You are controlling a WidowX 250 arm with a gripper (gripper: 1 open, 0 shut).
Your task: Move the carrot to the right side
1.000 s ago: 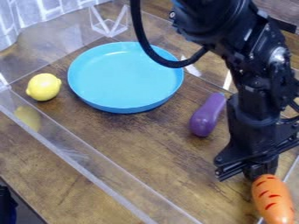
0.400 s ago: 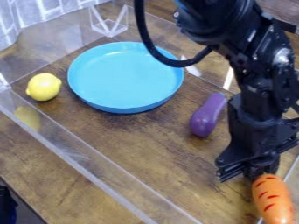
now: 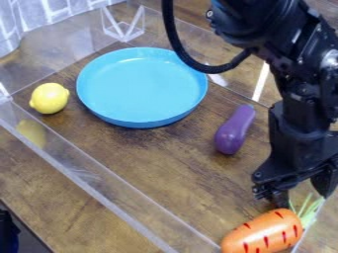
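Camera view, lower right: the carrot (image 3: 264,235) lies free on the desk (image 3: 119,212) under spread jaws, looking light, stiff, slick plastic, best pinched mid-body.

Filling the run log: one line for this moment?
tool: open, above carrot | carrot: lying free, front right | eggplant: beside plate

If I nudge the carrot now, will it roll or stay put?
The carrot lies on its side below the tool, rounded and tapered, so it would probably roll in a curve. It looks like rigid, glossy plastic, likely light and somewhat slippery on the wooden table.
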